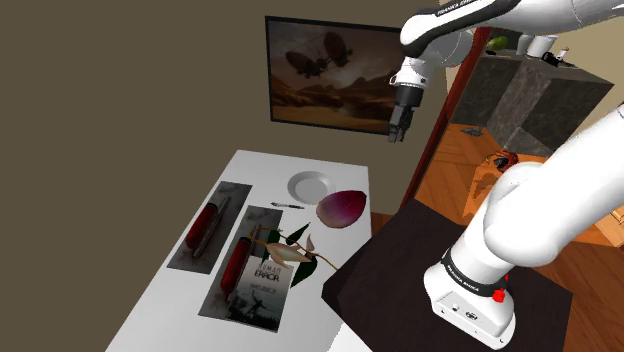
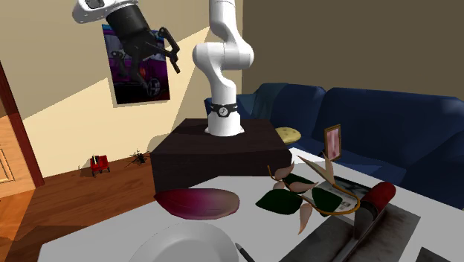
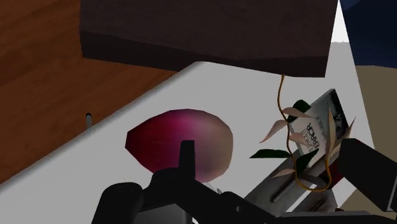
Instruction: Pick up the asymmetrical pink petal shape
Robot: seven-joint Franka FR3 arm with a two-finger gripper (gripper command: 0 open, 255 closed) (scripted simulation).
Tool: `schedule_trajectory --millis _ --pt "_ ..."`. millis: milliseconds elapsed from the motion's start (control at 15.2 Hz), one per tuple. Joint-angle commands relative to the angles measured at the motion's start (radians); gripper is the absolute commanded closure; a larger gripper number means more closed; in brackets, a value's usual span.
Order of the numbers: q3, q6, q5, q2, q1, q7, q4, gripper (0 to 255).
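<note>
- Shoulder view: the gripper point(image 1: 399, 132) hangs high above the table, well apart from the pink petal shape point(image 1: 340, 208), which lies near the table's edge just beside a white plate point(image 1: 308, 185).
- Second exterior view: the jaws stand wide and empty. The low, domed petal may slip from them.
- Wrist view: a skewed descent could snag the leafy sprig point(image 3: 286, 127) near the petal.

The lopsided pink-to-maroon petal shape point(image 1: 341, 208) lies on the white table point(image 1: 165, 308), just beside the plate point(image 1: 309, 185).

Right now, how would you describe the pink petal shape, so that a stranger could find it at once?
Look at the white table beside the dark stand. At the edge nearest the stand, between the round white plate and the leafy sprig, lies the petal shape. It alone is a smooth, lopsided, pink-purple form.
</note>
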Motion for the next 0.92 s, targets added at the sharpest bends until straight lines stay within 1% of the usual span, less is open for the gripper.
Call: schedule_trajectory --millis 0,132,198,330,462,594,858 --pt "-0.066 0.006 0.08 0.128 0.025 -0.145 0.05 0" --pt "-0.104 -0.005 0.177 0.263 0.035 -0.285 0.101 0" --pt "-0.113 -0.017 0.227 0.333 0.032 -0.354 0.13 0" --pt "-0.108 -0.054 0.324 0.473 0.007 -0.482 0.194 0" --pt "-0.077 -0.097 0.405 0.602 -0.037 -0.59 0.264 0" --pt "-0.035 -0.142 0.469 0.719 -0.087 -0.676 0.338 0" --pt "0.061 -0.229 0.558 0.928 -0.183 -0.797 0.502 0"
